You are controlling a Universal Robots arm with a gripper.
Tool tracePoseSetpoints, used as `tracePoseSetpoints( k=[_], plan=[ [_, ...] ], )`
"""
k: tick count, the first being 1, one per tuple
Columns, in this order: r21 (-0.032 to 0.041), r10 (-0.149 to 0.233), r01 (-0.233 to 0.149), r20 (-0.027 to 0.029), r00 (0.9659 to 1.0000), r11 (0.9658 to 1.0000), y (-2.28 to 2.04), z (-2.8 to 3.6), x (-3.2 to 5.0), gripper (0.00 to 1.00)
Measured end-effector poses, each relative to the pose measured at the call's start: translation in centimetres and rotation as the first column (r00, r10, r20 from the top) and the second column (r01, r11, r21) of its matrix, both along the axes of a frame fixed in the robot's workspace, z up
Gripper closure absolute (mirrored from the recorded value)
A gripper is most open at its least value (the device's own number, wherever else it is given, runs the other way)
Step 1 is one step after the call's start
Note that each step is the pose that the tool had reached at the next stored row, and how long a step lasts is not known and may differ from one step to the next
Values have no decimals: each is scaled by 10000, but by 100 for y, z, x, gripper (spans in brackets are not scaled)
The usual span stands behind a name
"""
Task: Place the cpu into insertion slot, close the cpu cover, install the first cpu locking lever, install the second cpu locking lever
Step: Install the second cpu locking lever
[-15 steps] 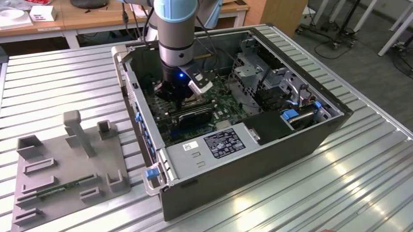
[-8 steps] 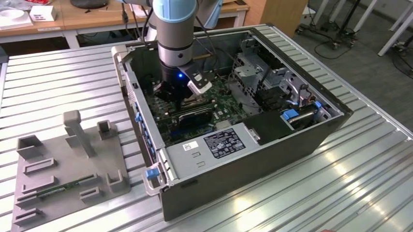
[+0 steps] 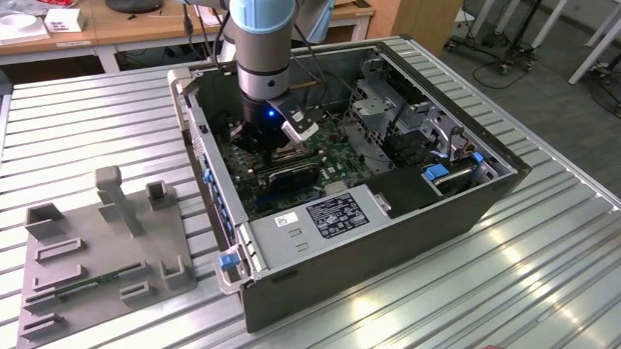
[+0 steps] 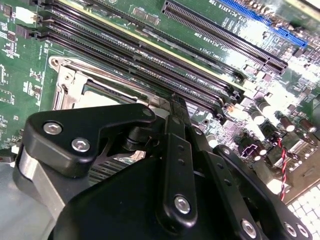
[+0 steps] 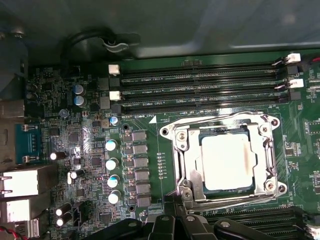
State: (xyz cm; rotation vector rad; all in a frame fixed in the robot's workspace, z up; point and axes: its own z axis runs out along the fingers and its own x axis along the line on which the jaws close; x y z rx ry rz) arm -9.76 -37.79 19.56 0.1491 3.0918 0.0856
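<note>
I log: cpu (image 5: 225,161) seated under shut cpu cover (image 5: 182,162); my gripper (image 5: 176,200) alongside, fingers shut.

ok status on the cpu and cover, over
Gripper low over the motherboard, at the socket's edge. Cpu seated in the socket, cpu cover down around it. Nothing on top of the cpu.

Exterior high, far; wrist views perhaps share socket (image 5: 227,160).
</note>
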Motion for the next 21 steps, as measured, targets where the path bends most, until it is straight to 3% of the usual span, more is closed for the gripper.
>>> tracePoseSetpoints(
  k=[9,13,21],
  plan=[
    [-2,0,0,-2,10000,10000,0,45,0,90],
    [-61,0,0,-10,10000,10000,-1,46,0,90],
    [-65,-1,1,-10,10000,10000,0,67,0,90]
  ],
)
